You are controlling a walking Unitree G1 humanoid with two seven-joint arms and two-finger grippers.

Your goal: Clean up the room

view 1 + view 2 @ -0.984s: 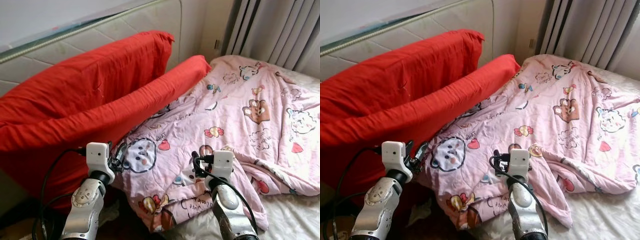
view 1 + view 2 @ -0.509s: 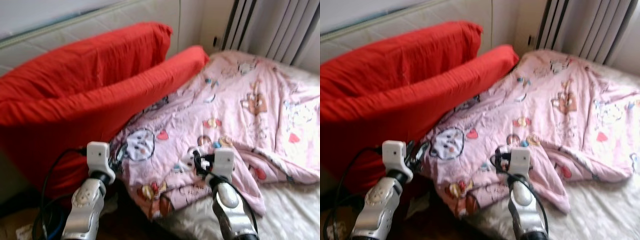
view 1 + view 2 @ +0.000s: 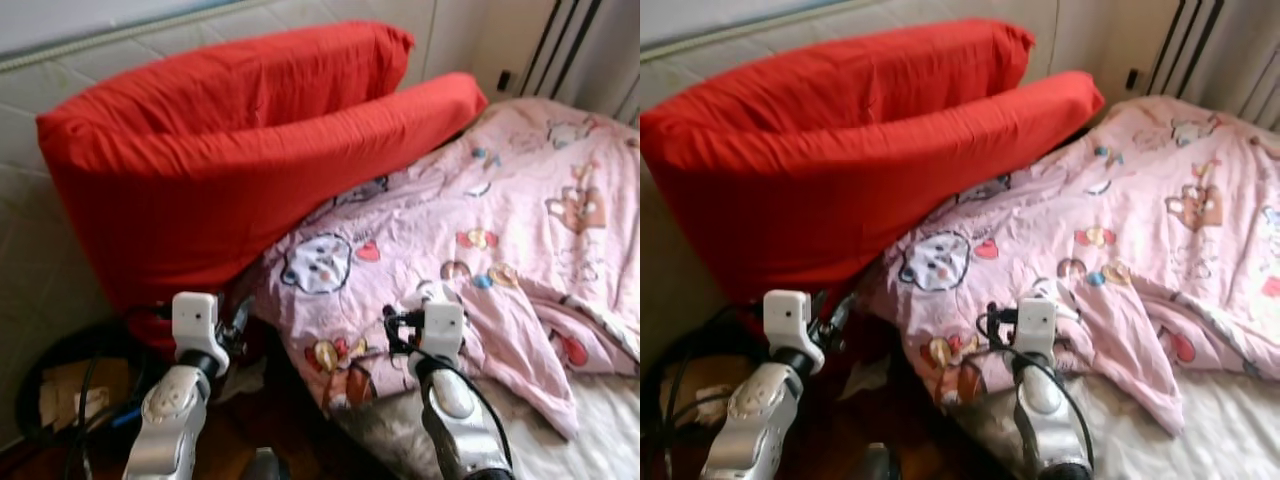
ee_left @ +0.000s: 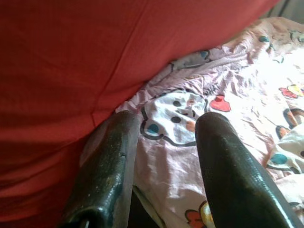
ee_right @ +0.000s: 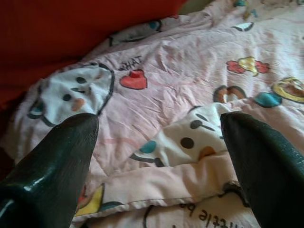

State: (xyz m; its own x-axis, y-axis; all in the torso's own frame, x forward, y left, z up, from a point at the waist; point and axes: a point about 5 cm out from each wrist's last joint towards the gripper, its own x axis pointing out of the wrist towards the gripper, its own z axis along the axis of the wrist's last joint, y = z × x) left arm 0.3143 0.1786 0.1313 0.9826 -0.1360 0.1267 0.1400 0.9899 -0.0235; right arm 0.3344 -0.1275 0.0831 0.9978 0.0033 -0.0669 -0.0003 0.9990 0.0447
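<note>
Where the head cameras look down across the bed, the pink cartoon-print blanket (image 3: 480,250) lies crumpled over the white mattress (image 3: 600,440), its near corner folded over itself and hanging off the mattress edge.
- One large red cushion (image 3: 230,140): folded over on itself, lengthwise against the padded headboard (image 3: 40,230), on the left of the blanket; its lower part overlaps the blanket's edge.
- Curtains (image 3: 590,50): beyond the blanket's far corner.
- Dark floor (image 3: 290,420): below the blanket's hanging corner; cables and a dark round item with paper (image 3: 70,390) sit on it beneath the cushion. Picture somewhat blurred.
- Left gripper (image 3: 237,322): raised just beside the blanket's near left edge, under the cushion's lower part.
- Right gripper (image 3: 392,330): raised over the blanket's folded near corner.

Left wrist view: two black fingers (image 4: 109,166) parted a moderate way, holding nothing; between them a white cartoon face on the blanket, with red cushion fabric to one side of it.

Right wrist view: two black fingers (image 5: 52,166) spread wide, holding nothing; the blanket lies close beneath, showing a red heart, cartoon faces and a folded hem with dark lettering.
</note>
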